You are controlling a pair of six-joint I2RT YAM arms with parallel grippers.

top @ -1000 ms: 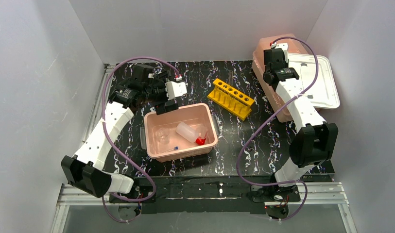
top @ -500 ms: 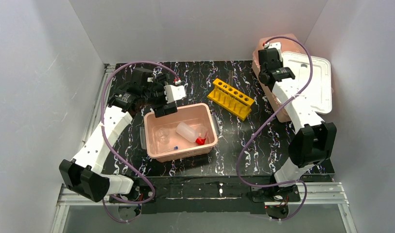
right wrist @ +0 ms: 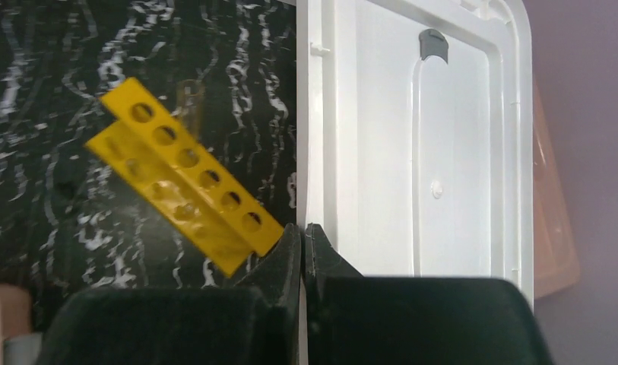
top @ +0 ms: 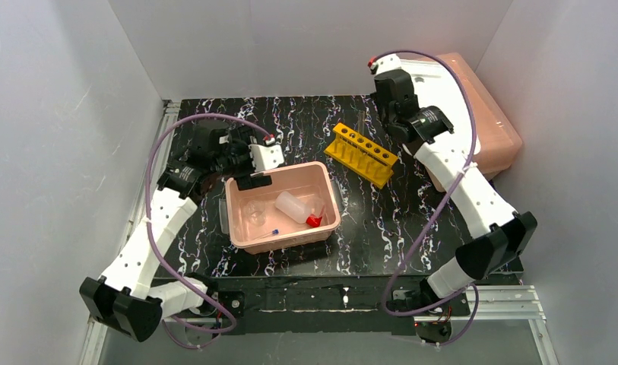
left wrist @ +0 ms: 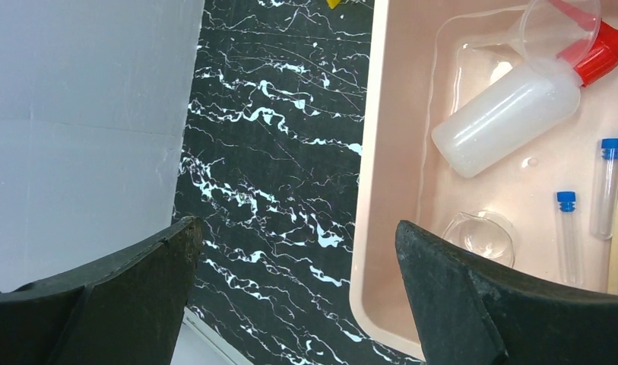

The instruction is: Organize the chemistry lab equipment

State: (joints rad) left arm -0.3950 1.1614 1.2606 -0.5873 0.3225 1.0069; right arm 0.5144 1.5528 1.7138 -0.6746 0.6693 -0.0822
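**Left fingers** point(top: 251, 179): spread wide, grasping nothing. They hang at the far-left corner of the open pink plastic tub point(left wrist: 370, 190). In the wrist view the tub's left wall runs between them: one finger is over the black white-veined counter point(left wrist: 275, 152), the other over the tub's inside.

**Contents of that tub**, none touched by the fingers:
- small clear glass dish point(left wrist: 480, 236), nearest the inner finger
- small translucent white bottle with a red cap point(left wrist: 503, 114), lying on its side beyond the dish
- clear round-rimmed glass piece point(left wrist: 558, 30) against the bottle's capped end; funnel or beaker cannot be told
- clear tubes with blue caps point(left wrist: 606, 186), two, lying side by side next to the bottle

**Right fingers** point(right wrist: 299, 255): clenched on the long edge of the white rectangular lid point(right wrist: 412, 152). The lid is held over the second pink plastic tub point(top: 492, 133) at the counter's far-right side.

**Yellow six-hole tube rack** point(right wrist: 188, 179): stands on the counter between the two tubs. In the wrist view it is just beside the right fingers, on the side away from the lid, and ungrasped.

**Thin brownish rod** point(right wrist: 188, 103): on the counter just behind the rack; whether it touches the rack cannot be told.
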